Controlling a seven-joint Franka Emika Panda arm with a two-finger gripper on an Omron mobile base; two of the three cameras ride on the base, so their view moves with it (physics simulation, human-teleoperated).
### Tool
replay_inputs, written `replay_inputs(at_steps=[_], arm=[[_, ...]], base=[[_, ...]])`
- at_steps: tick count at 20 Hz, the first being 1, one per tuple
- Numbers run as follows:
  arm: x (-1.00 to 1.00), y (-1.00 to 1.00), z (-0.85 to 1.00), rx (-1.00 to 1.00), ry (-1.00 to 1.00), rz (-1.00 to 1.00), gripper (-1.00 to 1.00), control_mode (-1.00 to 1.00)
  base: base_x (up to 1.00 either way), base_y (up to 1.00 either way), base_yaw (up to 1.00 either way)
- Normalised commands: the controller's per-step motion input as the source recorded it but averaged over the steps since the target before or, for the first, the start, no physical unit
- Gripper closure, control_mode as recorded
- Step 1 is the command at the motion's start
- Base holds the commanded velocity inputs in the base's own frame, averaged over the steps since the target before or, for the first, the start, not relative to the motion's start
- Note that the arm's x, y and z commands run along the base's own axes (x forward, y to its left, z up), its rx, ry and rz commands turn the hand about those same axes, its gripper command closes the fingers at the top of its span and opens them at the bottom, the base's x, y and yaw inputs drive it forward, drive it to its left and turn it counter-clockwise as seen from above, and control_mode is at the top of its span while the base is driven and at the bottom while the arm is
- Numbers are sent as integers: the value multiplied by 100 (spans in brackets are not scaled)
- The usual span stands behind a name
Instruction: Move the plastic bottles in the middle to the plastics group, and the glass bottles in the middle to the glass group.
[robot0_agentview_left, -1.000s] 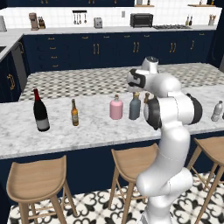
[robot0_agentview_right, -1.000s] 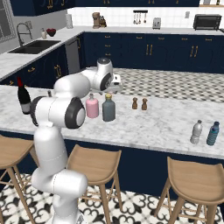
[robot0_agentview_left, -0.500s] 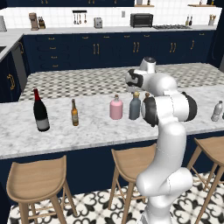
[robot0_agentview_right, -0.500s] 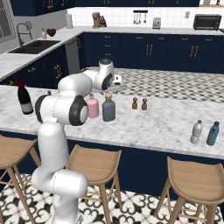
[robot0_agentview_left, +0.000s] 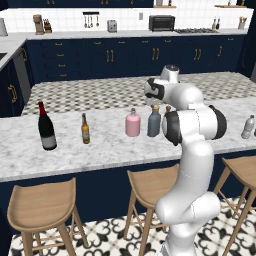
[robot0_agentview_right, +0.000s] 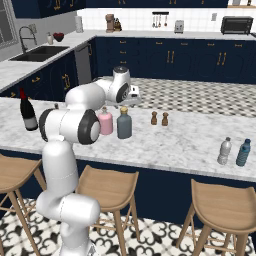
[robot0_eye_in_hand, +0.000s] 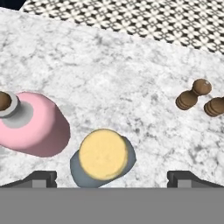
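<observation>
Left base view, left to right: wine bottle (robot0_agentview_left: 46, 127) and amber bottle (robot0_agentview_left: 85, 129) at left; pink bottle (robot0_agentview_left: 132, 123) and blue bottle (robot0_agentview_left: 154, 121) at centre; clear bottle (robot0_agentview_left: 248, 127) at right edge. Hand view: gripper (robot0_eye_in_hand: 111, 177) spread wide above the blue bottle's cap; shakers (robot0_eye_in_hand: 199, 98) at right.

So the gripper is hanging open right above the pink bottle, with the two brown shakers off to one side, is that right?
Not quite. In the hand view the open gripper hangs above the slate-blue bottle with the tan cap, not the pink bottle, which stands beside it. The two brown shakers are indeed off to one side.
</observation>
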Motion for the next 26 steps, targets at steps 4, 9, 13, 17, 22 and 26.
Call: replay_inputs(at_steps=[4,9,13,17,22,26], arm=[[0,0,-5,0,0,0,-100,-100],[0,0,-9,0,1,1,-100,-100],[16,0,-10,0,0,1,-100,-100],[13,2,-16,0,2,4,-100,-100],[4,5,-22,0,3,5,-100,-100],[1,0,-21,0,2,4,-100,-100]], base=[[0,0,0],[0,0,0],[0,0,0],[0,0,0],[0,0,0],[0,0,0]])
